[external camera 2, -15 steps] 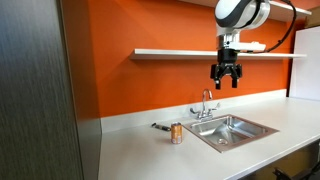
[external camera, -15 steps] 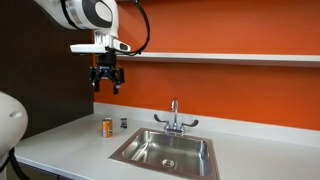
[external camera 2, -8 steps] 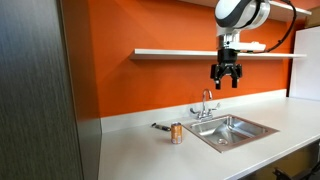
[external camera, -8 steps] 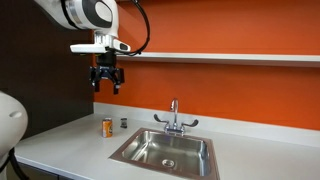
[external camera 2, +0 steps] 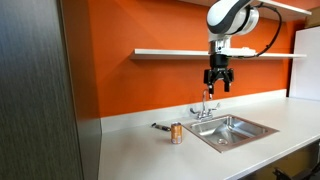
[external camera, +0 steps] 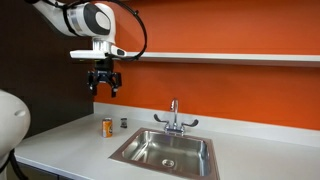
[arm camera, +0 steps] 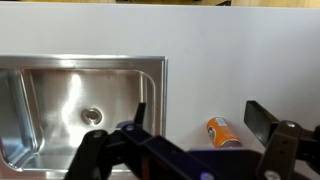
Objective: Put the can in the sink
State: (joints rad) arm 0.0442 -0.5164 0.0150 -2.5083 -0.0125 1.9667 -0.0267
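Wrist view: the small orange cylindrical can sits on the white worktop near the rectangular stainless steel sink. The pincer hangs high above, wide open and empty. Likely the approach step: next, descend to straddle the can.

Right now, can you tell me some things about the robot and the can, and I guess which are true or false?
1. The can sits on the counter, outside the sink. True.
2. The gripper is holding the can. False: it hangs open and empty, high above the counter.
3. The sink is full of dishes. False: the wrist view shows a bare basin with only its drain.
4. A small dark object sits on the counter near the can. True.
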